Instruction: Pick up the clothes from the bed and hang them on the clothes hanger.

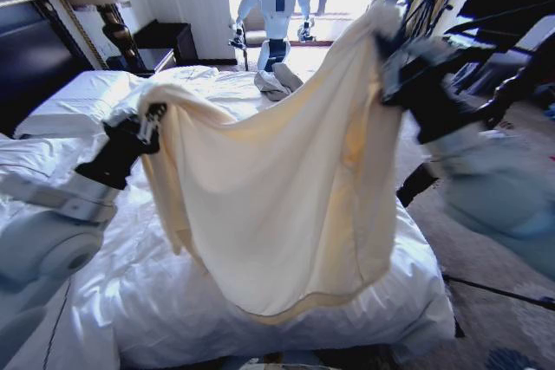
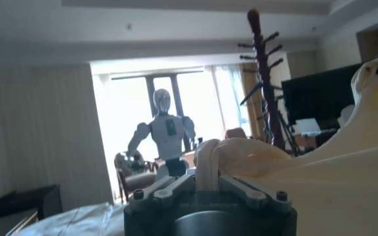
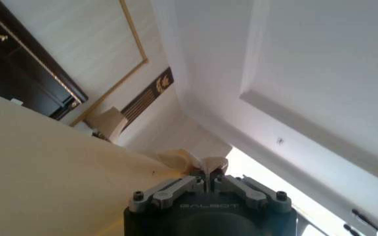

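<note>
Cream shirt held up between both grippers, above the bed

The large bed with white quilted duvet (image 1: 260, 301) lies below; over it hangs the pale cream-yellow long-sleeved shirt of thin smooth fabric (image 1: 277, 197), spread wide and sagging in the middle, its lower hem near the duvet. The fabric looks light, soft and a little slippery, so it will fold and slide easily; I think the best hold is at the shoulders or collar, where both grippers can keep it open. The right gripper (image 1: 390, 58), raised higher, is clenched on one upper corner, and the left gripper (image 1: 149, 123), lower, pinches the other corner.
</note>
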